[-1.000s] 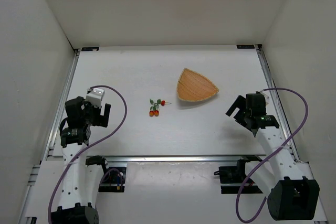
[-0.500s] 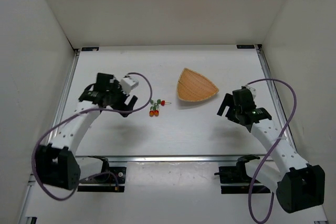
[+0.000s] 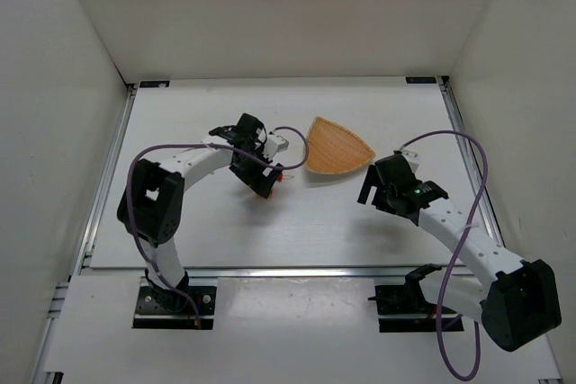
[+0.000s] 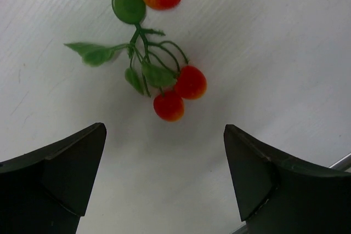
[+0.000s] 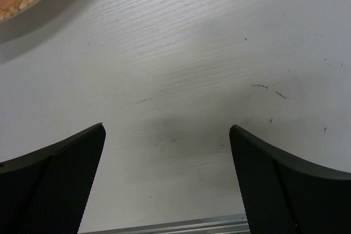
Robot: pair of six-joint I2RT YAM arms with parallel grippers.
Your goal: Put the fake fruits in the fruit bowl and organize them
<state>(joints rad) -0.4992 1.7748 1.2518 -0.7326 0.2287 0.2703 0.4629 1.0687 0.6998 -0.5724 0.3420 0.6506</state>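
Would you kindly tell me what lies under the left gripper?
The fake fruits lie on the table below the open left gripper; from above, it covers most of them.

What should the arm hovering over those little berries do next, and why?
Probably ease the left gripper forward and down around the fake fruits: its jaws stand open, the fruits lie on the table just ahead of them, and the fruit bowl looks empty.
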